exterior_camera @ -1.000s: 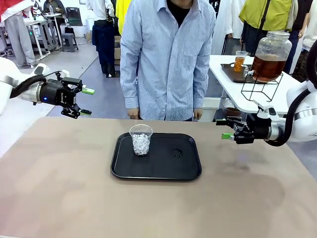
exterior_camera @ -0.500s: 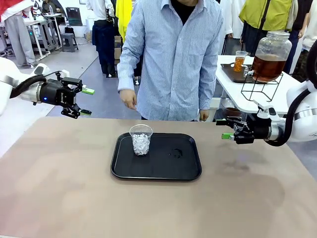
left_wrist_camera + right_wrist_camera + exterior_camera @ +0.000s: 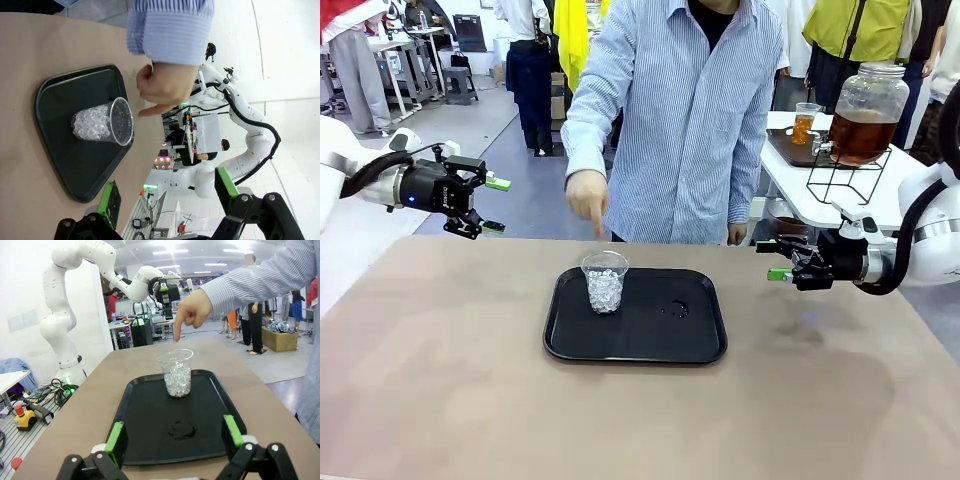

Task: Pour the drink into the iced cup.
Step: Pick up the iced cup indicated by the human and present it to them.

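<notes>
Iced cup [image 3: 605,282] stands on the black tray [image 3: 700,340] with only ice inside; nothing is poured yet. The drink [image 3: 860,138] sits in a jar on the side table, well apart. Left gripper [image 3: 495,205] and right gripper [image 3: 772,260] are released, empty.

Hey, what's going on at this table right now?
A person's hand points down at a clear cup of ice standing on a black tray mid-table. The left gripper and the right gripper hang open off to the sides, holding nothing. The amber drink sits in a big jar on a white side table, so nothing is poured yet.
</notes>
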Controlling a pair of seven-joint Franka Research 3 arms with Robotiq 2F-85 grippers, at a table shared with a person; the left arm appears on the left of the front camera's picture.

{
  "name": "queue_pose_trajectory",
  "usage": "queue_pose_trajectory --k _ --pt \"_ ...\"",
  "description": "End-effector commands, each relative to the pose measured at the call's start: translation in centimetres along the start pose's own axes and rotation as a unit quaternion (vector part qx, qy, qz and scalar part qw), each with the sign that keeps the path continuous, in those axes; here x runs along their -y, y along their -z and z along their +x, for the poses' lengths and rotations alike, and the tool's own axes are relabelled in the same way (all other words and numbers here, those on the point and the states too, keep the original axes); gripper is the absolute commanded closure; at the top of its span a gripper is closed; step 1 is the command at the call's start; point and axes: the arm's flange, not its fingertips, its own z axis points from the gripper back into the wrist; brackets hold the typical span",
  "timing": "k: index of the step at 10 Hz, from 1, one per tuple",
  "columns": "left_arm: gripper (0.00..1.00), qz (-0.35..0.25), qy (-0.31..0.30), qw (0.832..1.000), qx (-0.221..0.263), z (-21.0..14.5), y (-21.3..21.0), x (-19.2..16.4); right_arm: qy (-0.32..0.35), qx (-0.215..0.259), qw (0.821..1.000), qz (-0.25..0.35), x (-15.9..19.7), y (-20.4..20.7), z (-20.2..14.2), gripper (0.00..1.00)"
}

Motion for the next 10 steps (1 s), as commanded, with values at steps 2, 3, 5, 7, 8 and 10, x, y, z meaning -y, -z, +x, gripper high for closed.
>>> queue_pose_trajectory --k 2,3,5,7,8,10 --pt "0.00 0.000 0.001 1.000 0.001 -0.19 -0.07 0.16 -0.001 -0.001 1.000 0.001 0.22 0.07 0.30 0.00" --pt "0.00 0.000 0.001 1.000 0.001 -0.19 -0.07 0.16 -0.001 -0.001 1.000 0.001 0.22 0.07 0.30 0.00" --pt "0.00 0.000 0.001 1.000 0.001 -0.19 -0.07 0.16 -0.001 -0.001 1.000 0.001 0.22 0.07 0.30 0.00" --pt "0.00 0.000 0.001 1.000 0.001 -0.19 -0.07 0.16 -0.001 -0.001 1.000 0.001 0.22 0.07 0.30 0.00" --pt "0.00 0.000 0.001 1.000 0.001 -0.19 -0.07 0.16 -0.001 -0.001 1.000 0.001 0.22 0.07 0.30 0.00" --pt "0.00 0.000 0.001 1.000 0.001 -0.19 -0.07 0.16 -0.001 -0.001 1.000 0.001 0.22 0.07 0.30 0.00"
